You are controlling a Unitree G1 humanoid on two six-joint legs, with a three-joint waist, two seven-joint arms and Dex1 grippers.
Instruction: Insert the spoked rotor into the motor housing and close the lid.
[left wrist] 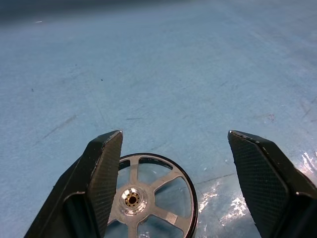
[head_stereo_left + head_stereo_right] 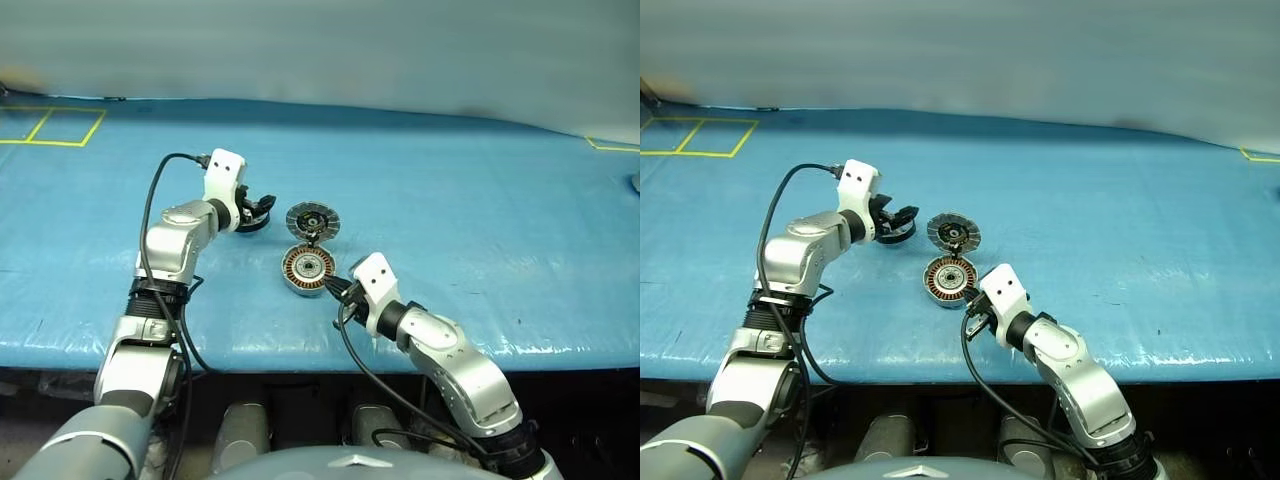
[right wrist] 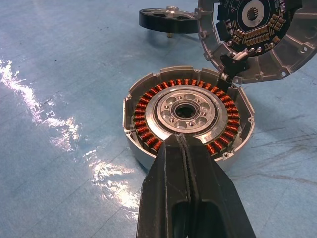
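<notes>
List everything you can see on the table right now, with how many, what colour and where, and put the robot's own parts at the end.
rotor: one, black ring with silver spokes and hub, lying flat on the table left of the lid, between the left gripper's open fingers, not gripped.
housing: one, silver shell with copper windings and a grey centre, open, on the table near the front edge, just ahead of the right gripper.
lid: one, silver-grey with a dark centre, tilted up behind the housing, inner face showing.
table: one, blue cover with yellow tape lines at the far corners.
left gripper: one, black fingers, open, down at the rotor.
right gripper: one, black fingers, shut, tips at the housing's near rim.
</notes>
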